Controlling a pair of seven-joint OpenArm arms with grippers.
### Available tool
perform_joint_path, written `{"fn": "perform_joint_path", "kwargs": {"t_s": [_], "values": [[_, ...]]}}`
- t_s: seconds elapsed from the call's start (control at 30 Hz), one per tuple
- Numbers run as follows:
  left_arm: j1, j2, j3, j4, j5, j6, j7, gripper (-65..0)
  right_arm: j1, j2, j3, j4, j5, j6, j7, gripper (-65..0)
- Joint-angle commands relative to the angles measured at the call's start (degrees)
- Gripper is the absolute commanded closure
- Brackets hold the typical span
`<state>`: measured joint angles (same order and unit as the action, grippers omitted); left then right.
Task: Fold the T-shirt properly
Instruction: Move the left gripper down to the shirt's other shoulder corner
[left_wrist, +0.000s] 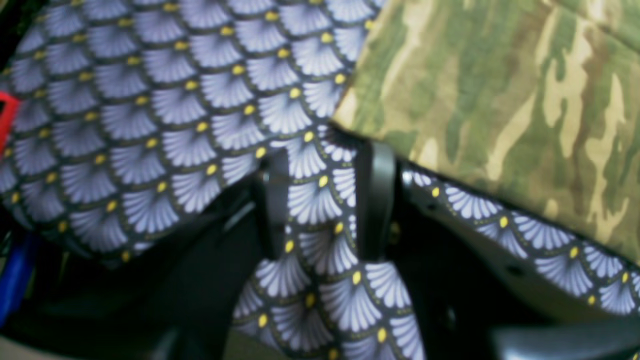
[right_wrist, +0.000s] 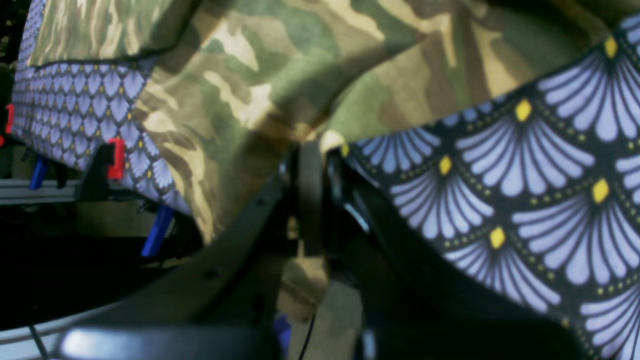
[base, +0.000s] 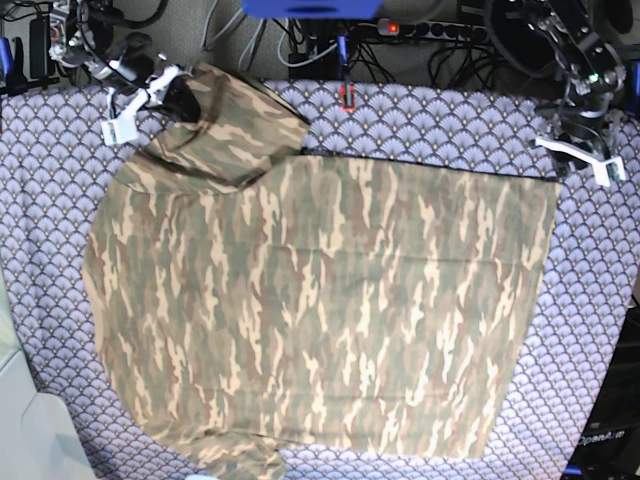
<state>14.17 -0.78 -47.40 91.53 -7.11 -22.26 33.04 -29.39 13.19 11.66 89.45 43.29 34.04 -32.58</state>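
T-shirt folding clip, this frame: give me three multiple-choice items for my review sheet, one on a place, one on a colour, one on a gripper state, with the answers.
1. Where in the base view is the sleeve that is lifted off the cloth?
A. upper left
B. lower right
C. centre

2. What colour is the tablecloth under the T-shirt?
A. plain white
B. purple with yellow dots
C. red check

3. How does the right gripper stand?
A. wide open over bare cloth
B. out of every view
C. shut on the T-shirt

Answers:
1 A, the camouflage fabric bunches up at the arm in the upper left.
2 B, purple scallops with yellow dots surround the shirt in all three views.
3 C, the right wrist view shows its fingers pinched together on camouflage fabric; the left gripper stands open over tablecloth, at the shirt's edge.
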Motion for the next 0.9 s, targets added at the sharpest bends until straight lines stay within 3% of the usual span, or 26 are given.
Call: {"fn": "perform_joint_path", "kwargs": {"t_s": [0.0, 0.87], "values": [[-1.12, -0.85, -0.12, 0.39, -0.58, 0.24, -1.26, -22.1, -0.2, 0.66, 0.16, 0.44, -0.08, 0.02, -0.17, 0.0], [-9.3, -1.47, -0.38, -13.5, -0.67, 0.24, -1.43, -22.1, -0.55, 1.36, 0.16, 0.35, -0.08, 0.02, -0.17, 0.0]]}}
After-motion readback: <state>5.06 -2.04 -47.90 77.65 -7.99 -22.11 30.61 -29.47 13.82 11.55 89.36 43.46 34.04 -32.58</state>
